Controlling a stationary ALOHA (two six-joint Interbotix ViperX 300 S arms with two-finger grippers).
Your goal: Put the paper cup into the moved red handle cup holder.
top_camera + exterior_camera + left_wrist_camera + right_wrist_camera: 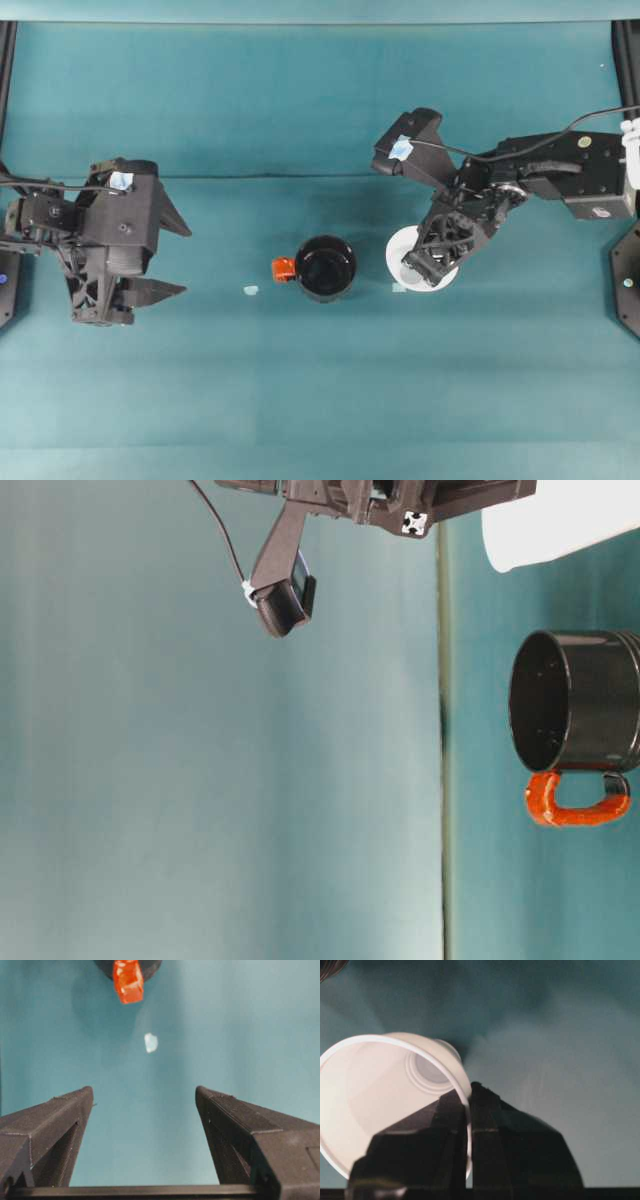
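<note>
Right gripper (469, 1105) pinches the paper cup (380, 1100) by its rim — one finger inside — beside the empty red handle cup holder (325, 268); left gripper (145, 1105) spread wide over the bench (300, 400).

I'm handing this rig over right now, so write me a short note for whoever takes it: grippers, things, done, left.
Right gripper: shut on the paper cup's rim, one finger inside the wall, one outside.
Left gripper: open, holding nothing, apart from the job's things.
Red handle cup holder: upright on the table, nothing in it, handle toward the left arm.
Done: cup gripped.
Left: carry the cup over the holder, lower it in, release.
</note>
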